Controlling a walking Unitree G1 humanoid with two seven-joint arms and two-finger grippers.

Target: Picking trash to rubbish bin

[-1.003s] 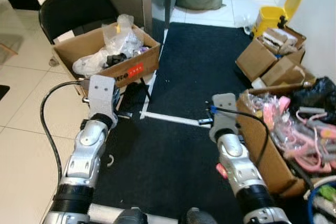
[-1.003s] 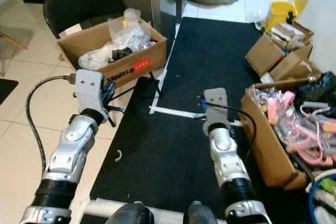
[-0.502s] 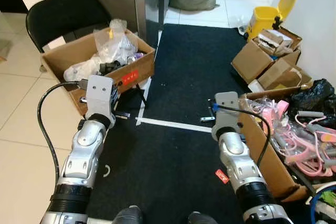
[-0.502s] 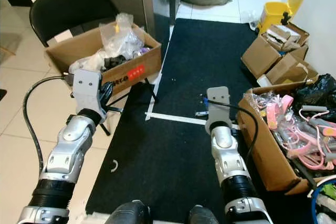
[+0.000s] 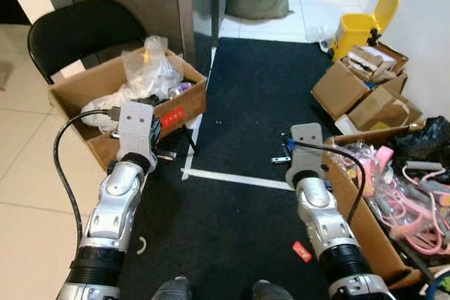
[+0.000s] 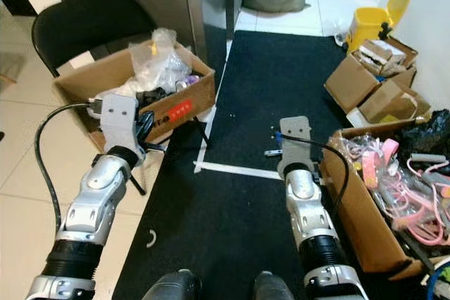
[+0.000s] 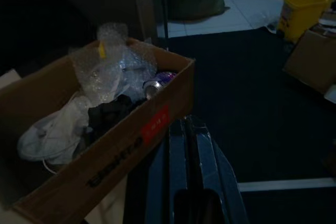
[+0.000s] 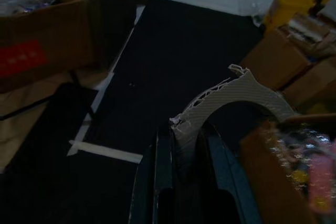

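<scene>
One white scrap (image 8: 239, 95) between right pincer (image 8: 181, 150) fingers.

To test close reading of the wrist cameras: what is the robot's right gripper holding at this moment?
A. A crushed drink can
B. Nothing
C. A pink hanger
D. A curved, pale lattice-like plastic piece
D. In the right wrist view the right gripper is closed on a curved pale lattice piece that arches up from between its black fingers.

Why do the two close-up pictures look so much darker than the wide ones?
The eye views are evenly lit and sharp, the yellow bin crisp. The left wrist view is dim, its cardboard box murky. The right wrist view is dim too, with the curved white piece soft between the fingers.
</scene>
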